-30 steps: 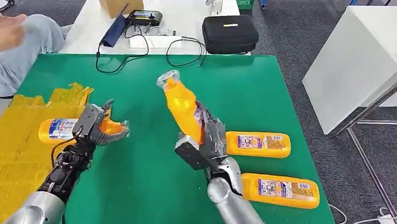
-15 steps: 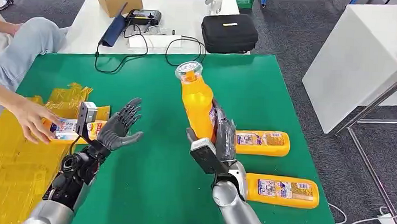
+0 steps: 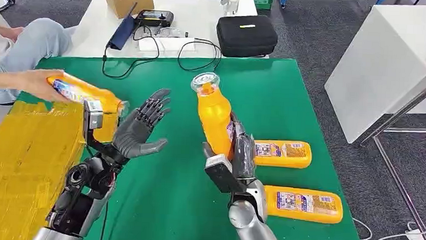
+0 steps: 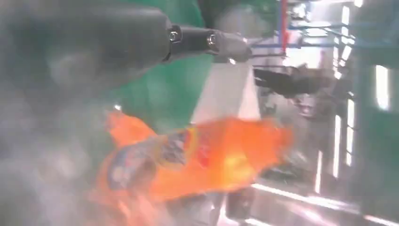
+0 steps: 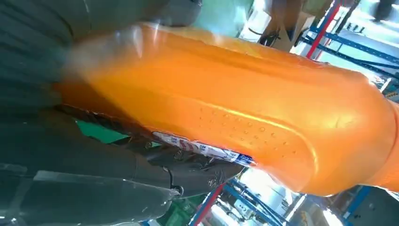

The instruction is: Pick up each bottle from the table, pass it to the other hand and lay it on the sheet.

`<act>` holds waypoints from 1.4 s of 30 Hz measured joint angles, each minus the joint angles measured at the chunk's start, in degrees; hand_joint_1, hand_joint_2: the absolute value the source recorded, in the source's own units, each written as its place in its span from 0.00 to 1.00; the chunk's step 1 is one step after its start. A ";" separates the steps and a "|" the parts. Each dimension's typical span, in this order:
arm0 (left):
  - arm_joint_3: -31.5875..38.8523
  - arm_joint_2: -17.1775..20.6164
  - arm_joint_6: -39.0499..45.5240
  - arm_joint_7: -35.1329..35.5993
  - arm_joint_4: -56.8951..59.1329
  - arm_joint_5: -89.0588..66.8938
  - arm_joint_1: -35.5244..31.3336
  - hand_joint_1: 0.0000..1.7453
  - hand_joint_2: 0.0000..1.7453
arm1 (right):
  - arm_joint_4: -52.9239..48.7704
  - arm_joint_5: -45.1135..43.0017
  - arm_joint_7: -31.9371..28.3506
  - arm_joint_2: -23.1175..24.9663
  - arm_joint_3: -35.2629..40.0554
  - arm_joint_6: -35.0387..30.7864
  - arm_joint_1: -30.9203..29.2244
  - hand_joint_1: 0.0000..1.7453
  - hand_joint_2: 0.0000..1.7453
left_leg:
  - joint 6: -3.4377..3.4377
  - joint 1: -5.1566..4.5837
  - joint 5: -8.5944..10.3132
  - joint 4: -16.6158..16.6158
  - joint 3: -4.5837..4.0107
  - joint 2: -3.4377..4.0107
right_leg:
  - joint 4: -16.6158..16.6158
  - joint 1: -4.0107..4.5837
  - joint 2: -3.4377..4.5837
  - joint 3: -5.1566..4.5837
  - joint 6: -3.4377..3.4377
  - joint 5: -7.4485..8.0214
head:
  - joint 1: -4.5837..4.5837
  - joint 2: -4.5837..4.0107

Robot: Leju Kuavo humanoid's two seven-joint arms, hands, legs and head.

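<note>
Head view: right hand grasps bottle upright above green bench, cap up, body exposed for handover. Left hand released, fingers spread, palm toward bottle, ready to receive. Sheet beside left arm.

**Camera placement: one high view, two wrist close-ups**

Head view: high on the robot, facing forward and down over the green table; both arms enter from below. Right wrist view: close behind the right hand, turned, very near the upright bottle it grips, also visible from the head. Left wrist view: blurred, behind the left hand, sharing the green table and an orange bottle with the head view.
</note>
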 measured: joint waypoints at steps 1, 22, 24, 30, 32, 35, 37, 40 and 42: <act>-0.56 0.07 0.13 0.11 -0.97 0.00 0.11 0.00 1.00 | -0.02 0.11 0.00 0.00 -0.02 -0.11 0.07 1.00 1.00 | 0.00 0.00 0.00 0.00 0.00 0.00 | 0.00 0.00 0.00 0.00 0.00 0.00 | 0.00 0.00; -8.28 0.46 4.00 -0.59 -3.59 0.09 0.36 0.00 1.00 | 0.04 11.06 -1.24 3.34 10.39 -4.63 -1.05 1.00 1.00 | 0.00 0.00 0.00 -0.01 -0.01 0.02 | 0.00 0.00 0.01 -0.03 0.00 0.00 | 0.06 -0.02; -8.26 0.48 4.00 -0.68 -2.97 0.22 0.35 0.00 1.00 | 0.02 11.23 -1.22 3.21 11.87 -4.68 -1.28 1.00 1.00 | 0.00 0.00 0.00 -0.01 -0.02 0.02 | 0.00 0.00 0.02 -0.05 0.00 0.00 | 0.07 -0.02; -8.28 0.55 3.96 -0.81 -1.98 1.36 0.22 0.00 1.00 | 0.35 12.48 -0.79 3.04 14.36 -4.55 -1.79 1.00 1.00 | 0.00 0.00 0.00 -0.01 -0.03 0.01 | 0.00 0.00 0.02 -0.05 0.00 0.00 | 0.02 0.00; -8.22 0.68 3.87 -0.96 -1.17 2.01 0.06 0.00 1.00 | 1.38 12.57 -0.35 2.88 16.20 -5.38 -2.29 1.00 1.00 | 0.00 0.00 0.00 -0.01 -0.03 0.01 | 0.00 0.00 0.02 -0.05 0.00 0.00 | 0.04 0.00; -7.91 0.92 3.89 -1.25 0.05 3.30 0.06 0.00 1.00 | 4.21 11.24 -0.33 2.91 18.14 -5.83 -3.43 1.00 1.00 | -0.01 0.01 0.00 -0.01 -0.02 0.02 | 0.00 0.01 0.02 -0.06 0.00 0.00 | 0.02 0.00; -7.47 0.96 3.87 -1.40 0.77 3.82 0.16 0.00 1.00 | 5.93 10.73 -0.24 3.04 18.97 -6.21 -4.27 1.00 1.00 | -0.01 0.02 0.00 -0.01 -0.02 0.03 | 0.00 0.01 0.03 -0.06 0.00 0.00 | 0.02 0.00; -6.95 1.07 3.89 -1.57 1.31 4.41 0.54 0.05 1.00 | 7.78 10.32 -0.18 3.04 19.76 -6.27 -5.21 1.00 1.00 | -0.01 0.01 0.01 -0.01 -0.02 0.02 | 0.01 0.01 0.02 -0.06 0.00 0.00 | 0.00 0.00; -6.32 1.07 4.28 -2.05 1.40 5.59 1.02 0.05 1.00 | 9.11 10.03 0.33 3.04 20.54 -6.18 -6.00 1.00 1.00 | -0.01 0.01 0.01 -0.01 -0.02 0.05 | 0.01 0.00 0.05 -0.08 0.00 0.00 | 0.00 0.00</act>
